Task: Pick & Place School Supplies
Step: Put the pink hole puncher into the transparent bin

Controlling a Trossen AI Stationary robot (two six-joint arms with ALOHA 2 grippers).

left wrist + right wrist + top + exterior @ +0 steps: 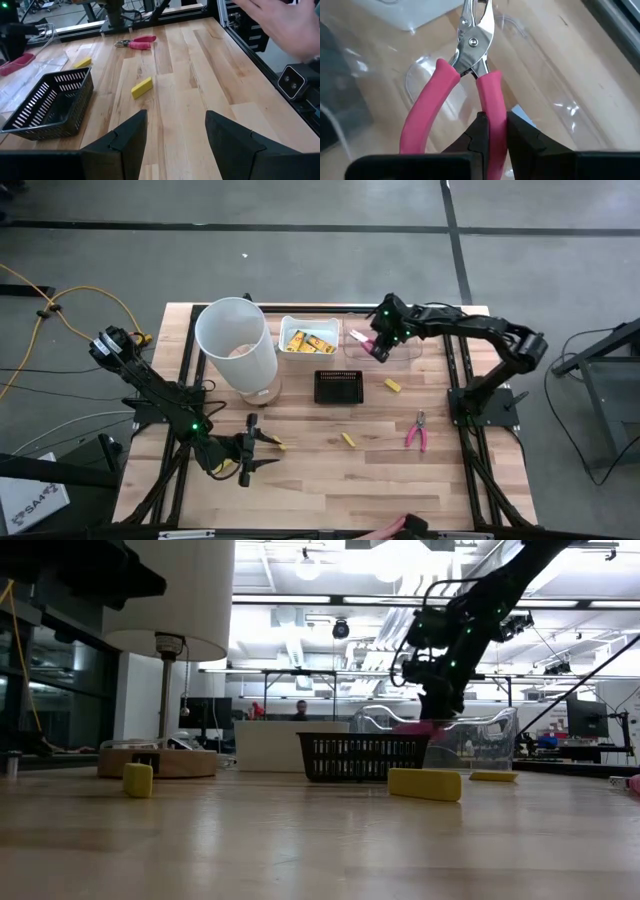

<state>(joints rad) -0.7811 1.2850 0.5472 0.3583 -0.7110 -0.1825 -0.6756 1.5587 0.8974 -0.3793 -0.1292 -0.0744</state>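
Note:
My right gripper (378, 348) hangs over a clear plastic tray (392, 350) at the far side, shut on a pink-handled plier tool (470, 55). In the low view the tool's pink (416, 727) sits at the level of the tray's walls (485, 740). A second pink plier tool (418, 431) lies flat on the table at the right. Yellow blocks (392, 385) (348, 439) lie loose on the wood. Yellow packets (306, 341) lie in a white tray. My left gripper (250, 452) waits open near the front left, level, holding nothing. My right gripper pinches one pink handle (495, 117) of the plier tool between its two fingers, toward that handle's free end. The fingers slant down from above and lie along the handle. The metal jaws (476, 30) point away from the fingers, and the other handle (427, 110) stands free. I cannot tell whether the tool touches the tray.
A lamp with a tall white shade (236, 345) stands at the far left on a wooden base. A black mesh basket (338, 387) sits mid-table. A person's hand (285, 22) shows at the table's front edge, a little right of the middle. Bare wood lies between the basket and the front edge.

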